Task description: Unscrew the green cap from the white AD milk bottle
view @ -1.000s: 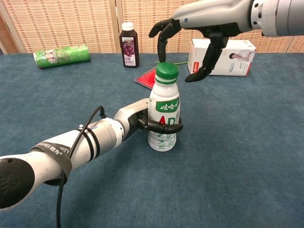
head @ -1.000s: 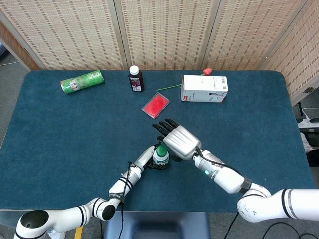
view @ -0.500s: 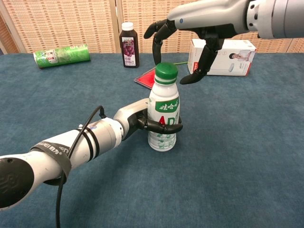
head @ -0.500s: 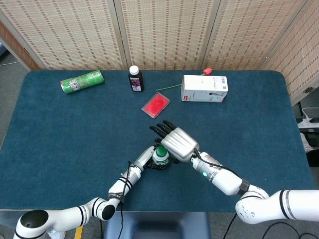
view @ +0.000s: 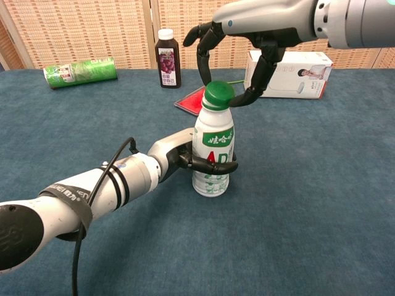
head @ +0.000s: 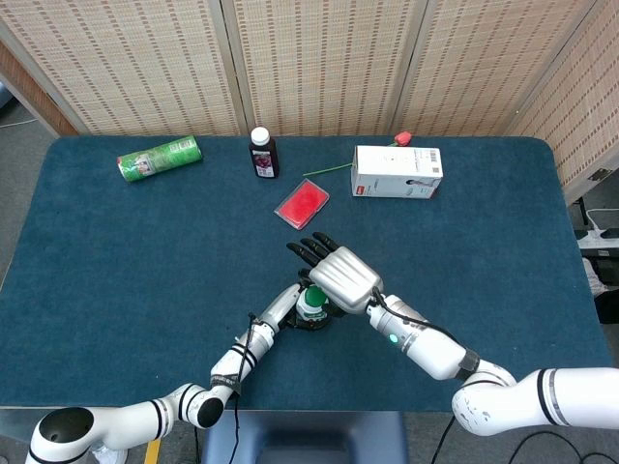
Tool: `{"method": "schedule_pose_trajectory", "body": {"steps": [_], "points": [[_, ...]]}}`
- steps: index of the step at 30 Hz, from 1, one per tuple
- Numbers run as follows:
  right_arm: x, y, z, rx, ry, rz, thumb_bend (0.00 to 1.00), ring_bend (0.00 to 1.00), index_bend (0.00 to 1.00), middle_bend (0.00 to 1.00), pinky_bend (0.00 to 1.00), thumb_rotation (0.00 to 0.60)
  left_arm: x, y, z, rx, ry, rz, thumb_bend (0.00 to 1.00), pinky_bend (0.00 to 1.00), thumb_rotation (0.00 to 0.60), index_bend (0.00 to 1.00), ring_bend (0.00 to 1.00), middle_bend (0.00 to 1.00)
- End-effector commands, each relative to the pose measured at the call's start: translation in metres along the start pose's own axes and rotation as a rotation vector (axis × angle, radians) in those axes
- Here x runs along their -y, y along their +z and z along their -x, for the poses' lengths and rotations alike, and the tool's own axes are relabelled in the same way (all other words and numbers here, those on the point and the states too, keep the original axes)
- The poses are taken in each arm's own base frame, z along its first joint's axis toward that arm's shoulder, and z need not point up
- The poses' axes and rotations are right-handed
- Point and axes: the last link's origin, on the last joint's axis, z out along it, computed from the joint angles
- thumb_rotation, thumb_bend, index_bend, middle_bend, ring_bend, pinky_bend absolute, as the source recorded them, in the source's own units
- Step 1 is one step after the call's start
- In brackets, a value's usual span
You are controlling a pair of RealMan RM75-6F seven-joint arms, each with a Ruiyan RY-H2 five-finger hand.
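The white AD milk bottle (view: 213,154) stands upright near the front middle of the table, its green cap (view: 218,95) on. My left hand (view: 188,155) grips the bottle's body from the left, fingers wrapped round the label. My right hand (view: 247,34) hovers over the cap with its fingers (view: 202,52) curved down behind it and its thumb at the cap's right edge, touching or nearly so. In the head view the right hand (head: 343,275) covers only the bottle's right side; the cap, some of the white bottle below it and the left hand (head: 288,307) show.
At the back of the table lie a green can (head: 160,158) on its side, a dark juice bottle (head: 262,153), a red packet (head: 302,203), and a white box (head: 397,172) with a red flower (head: 402,138) behind it.
My right hand has moved slightly left over the bottle, bringing its thumb up against the cap's side. The left hand and bottle have stayed still.
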Motion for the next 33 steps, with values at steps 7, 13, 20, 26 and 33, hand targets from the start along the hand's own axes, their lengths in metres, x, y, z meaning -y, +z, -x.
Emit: {"method": "schedule_pose_trajectory", "body": {"steps": [7, 13, 20, 26, 33], "points": [[0.000, 0.001, 0.000, -0.004, 0.004, 0.009, 0.17, 0.00, 0.48, 0.00, 0.00, 0.600, -0.001, -0.001, 0.001, 0.002, 0.001, 0.002, 0.93, 0.01, 0.600, 0.59, 0.38, 0.83], [0.000, 0.002, -0.004, -0.041, 0.034, 0.014, 0.17, 0.00, 0.49, 0.00, 0.00, 0.600, 0.000, -0.001, 0.000, -0.001, 0.001, 0.002, 0.93, 0.01, 0.600, 0.59, 0.38, 0.83], [-0.019, -0.007, -0.013, -0.094, 0.040, 0.068, 0.17, 0.00, 0.49, 0.00, 0.00, 0.600, 0.001, -0.003, -0.004, -0.021, -0.012, 0.002, 0.91, 0.02, 0.600, 0.59, 0.37, 0.81], [-0.062, -0.026, 0.006, -0.004, -0.003, 0.193, 0.17, 0.00, 0.48, 0.00, 0.00, 0.600, 0.000, -0.006, -0.005, -0.029, -0.007, 0.011, 0.77, 0.02, 0.600, 0.45, 0.24, 0.55], [-0.090, -0.057, 0.025, 0.074, 0.029, 0.258, 0.17, 0.00, 0.45, 0.00, 0.00, 0.600, 0.008, -0.007, -0.006, -0.044, 0.049, 0.016, 0.68, 0.02, 0.600, 0.29, 0.15, 0.39]]}}
